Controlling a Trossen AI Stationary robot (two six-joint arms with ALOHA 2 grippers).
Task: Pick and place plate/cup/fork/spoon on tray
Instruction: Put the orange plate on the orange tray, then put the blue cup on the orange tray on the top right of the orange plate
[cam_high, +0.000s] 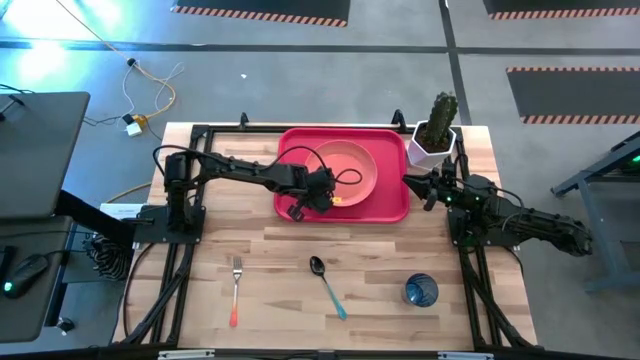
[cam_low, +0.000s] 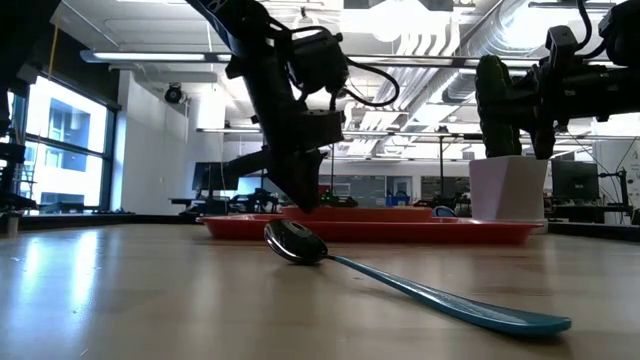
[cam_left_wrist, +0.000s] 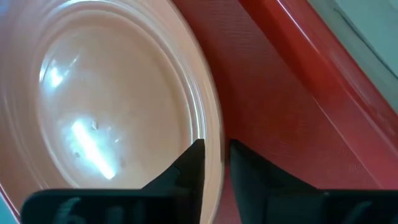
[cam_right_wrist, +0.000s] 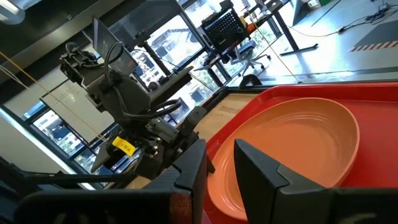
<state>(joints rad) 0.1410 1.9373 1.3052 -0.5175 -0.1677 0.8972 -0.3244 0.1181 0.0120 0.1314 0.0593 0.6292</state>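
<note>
The salmon-pink plate (cam_high: 348, 165) lies in the red tray (cam_high: 395, 200) at the table's far middle. My left gripper (cam_high: 320, 195) stands at the plate's near-left rim, slightly open astride it. My right gripper (cam_high: 420, 188) is open and empty, level, just off the tray's right edge, facing the plate (cam_right_wrist: 292, 143). The orange-handled fork (cam_high: 235, 290), the blue-handled spoon (cam_high: 327, 285) and the blue cup (cam_high: 420, 290) rest on the table near its front edge. The spoon (cam_low: 400, 285) lies flat, its bowl to the far side. My left gripper has the plate's raised rim (cam_left_wrist: 212, 134) between its two fingers, one finger (cam_left_wrist: 189, 168) inside the plate and one (cam_left_wrist: 252, 177) outside over the tray floor. The fingers come from above, slanting down. The plate sits about level in the tray.
A white pot with a green cactus (cam_high: 437, 138) stands at the tray's far right corner, close to my right arm. The left arm reaches across the tray's left rim (cam_high: 282, 180). Bare wood lies between the tray and the cutlery.
</note>
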